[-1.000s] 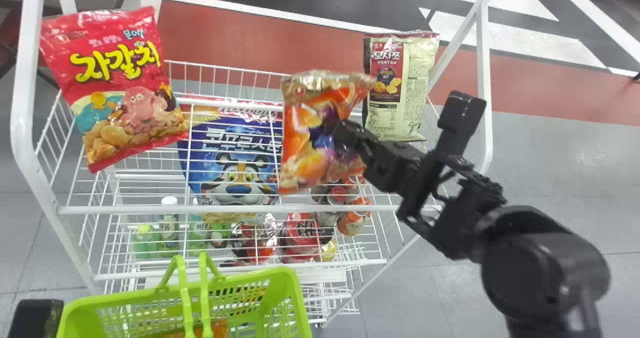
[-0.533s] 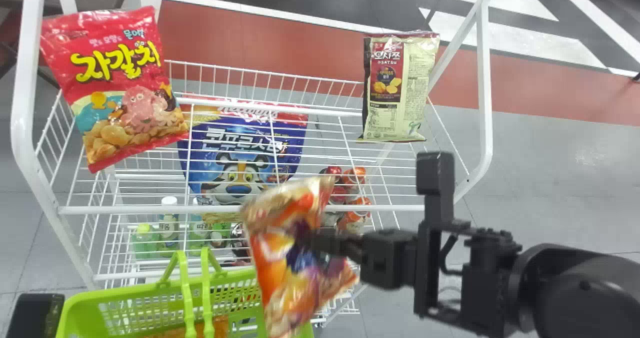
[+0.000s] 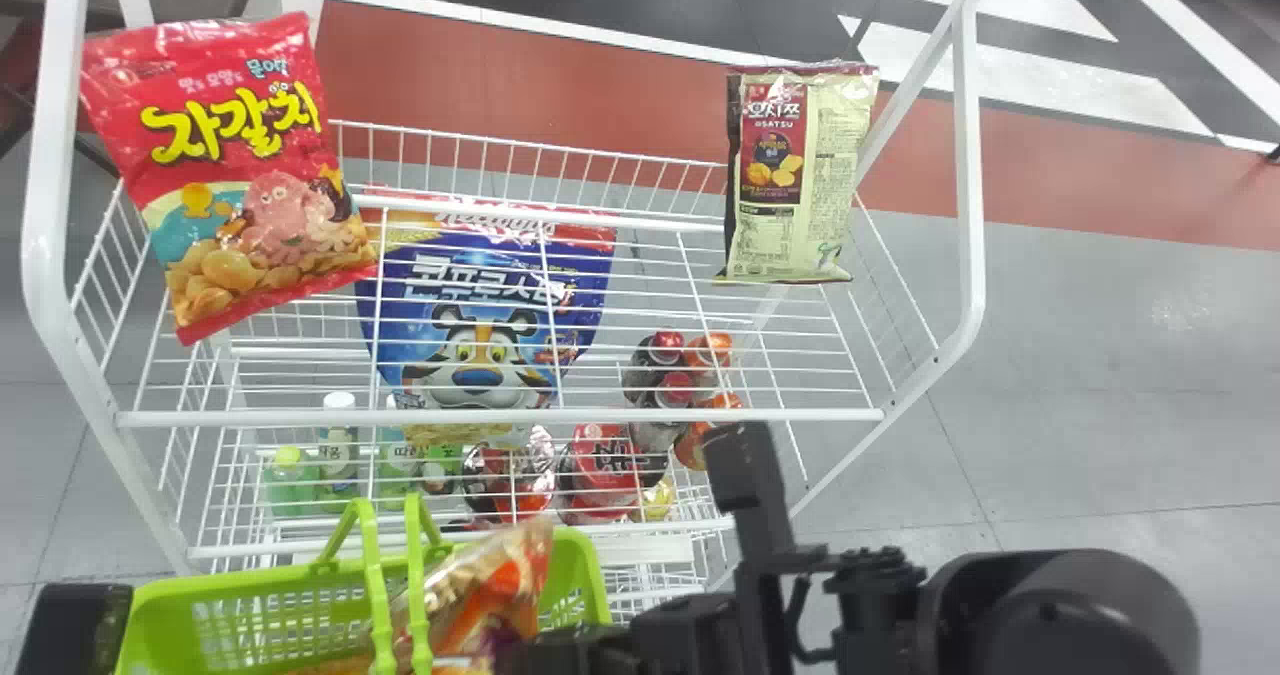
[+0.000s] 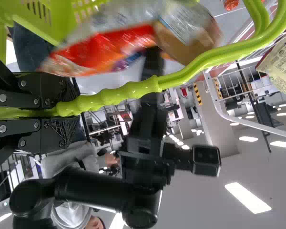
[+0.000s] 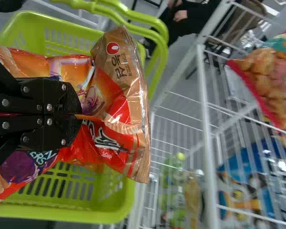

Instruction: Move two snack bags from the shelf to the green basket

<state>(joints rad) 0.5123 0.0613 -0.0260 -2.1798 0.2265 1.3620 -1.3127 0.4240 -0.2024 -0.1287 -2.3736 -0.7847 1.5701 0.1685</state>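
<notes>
Foil snack bag [image 3: 500, 585] pinched over the green basket [image 3: 160, 610].
Glossy and crinkled, it slanted at the slotted plastic basket's opening, its long axis tilted, the crimped gold end toward the wire shelf [image 3: 500, 417]. The right gripper [image 3: 520, 652] was clenched on its middle; the left gripper [image 4: 69, 110] gripped the ridged handles [image 3: 418, 575].

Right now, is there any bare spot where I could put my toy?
Yes, on the top shelf, between the red bag and the beige bag, the wires are bare. The blue bag lies beneath them. It's crowded at the basket, where the right end effector holds the orange bag.
</notes>
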